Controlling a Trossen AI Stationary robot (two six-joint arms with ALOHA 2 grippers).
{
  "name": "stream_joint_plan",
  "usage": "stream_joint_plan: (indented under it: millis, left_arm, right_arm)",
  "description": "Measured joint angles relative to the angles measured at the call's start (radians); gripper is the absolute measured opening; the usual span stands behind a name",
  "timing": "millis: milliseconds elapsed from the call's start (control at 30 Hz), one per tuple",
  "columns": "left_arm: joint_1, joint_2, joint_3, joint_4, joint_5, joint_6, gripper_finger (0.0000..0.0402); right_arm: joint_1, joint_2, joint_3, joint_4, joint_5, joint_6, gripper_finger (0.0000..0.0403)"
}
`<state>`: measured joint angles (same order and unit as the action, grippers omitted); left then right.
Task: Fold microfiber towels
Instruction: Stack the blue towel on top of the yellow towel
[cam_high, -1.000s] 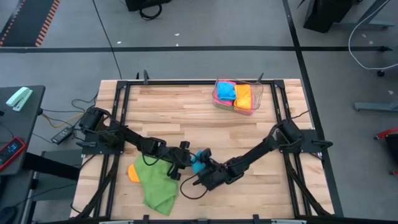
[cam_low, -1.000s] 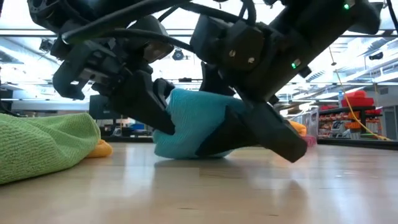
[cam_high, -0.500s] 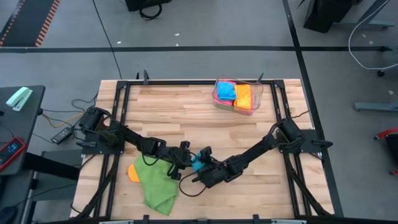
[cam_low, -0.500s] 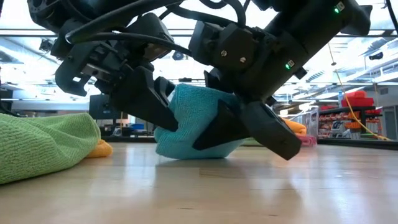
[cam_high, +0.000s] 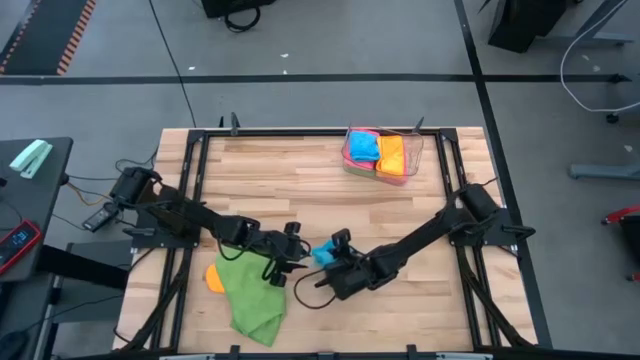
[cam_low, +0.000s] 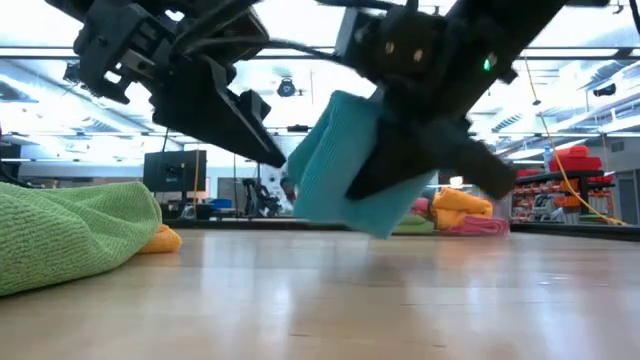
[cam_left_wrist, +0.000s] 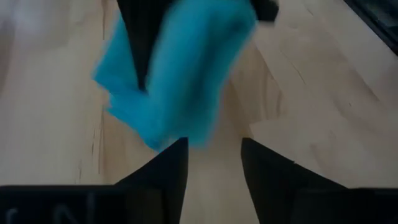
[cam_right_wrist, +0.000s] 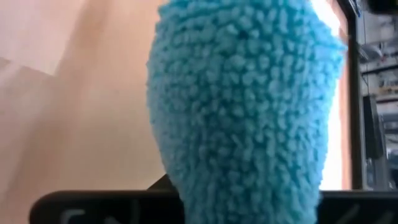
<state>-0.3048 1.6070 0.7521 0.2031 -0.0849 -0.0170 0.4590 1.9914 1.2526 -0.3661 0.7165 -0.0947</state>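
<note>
Wooden planks make up my counter (cam_high: 300, 180), with a grey shop floor around it and a lit hall beyond in the low view. My right tool (cam_high: 333, 255) is clenched on a folded sky-blue towel (cam_low: 352, 165), which hangs clear of the counter near the middle of its near half; the right wrist view is filled with its fluffy end (cam_right_wrist: 242, 93). My left tool (cam_left_wrist: 212, 163) sits just beside it on the left, fingers parted and empty, the blue bundle in front of them and not between them. Left of both lies a rumpled green towel (cam_high: 250, 295) with an orange towel (cam_high: 214, 278) peeking from under its left edge. Far right on the counter, a clear tray (cam_high: 414, 160) holds folded blue and orange towels, with pink showing beneath them. I judge the risk to be in the grip: I pinch the bundle on one side only, so its layers could slip apart and the fold open, or the whole thing could drop if I swing toward the tray too quickly. My left fingers are close enough to snag a loose flap as well. Seen from the low view, the bundle's long axis is tilted, upper end leaning left, lower end hanging down toward the counter.
</note>
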Motion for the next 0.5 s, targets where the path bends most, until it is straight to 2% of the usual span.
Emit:
stream_joint_plan:
  millis: [267, 500]
  left_arm:
    - [-0.003, 0.007, -0.001, -0.036, 0.000, -0.052, 0.0147]
    - [-0.009, 0.008, -0.001, -0.037, 0.000, -0.051, 0.0134]
  right_arm:
    - [-0.012, -0.166, 0.000, -0.254, 0.012, 0.128, 0.0060]
    - [-0.065, -0.310, 0.000, -0.402, -0.050, 0.188, 0.0060]
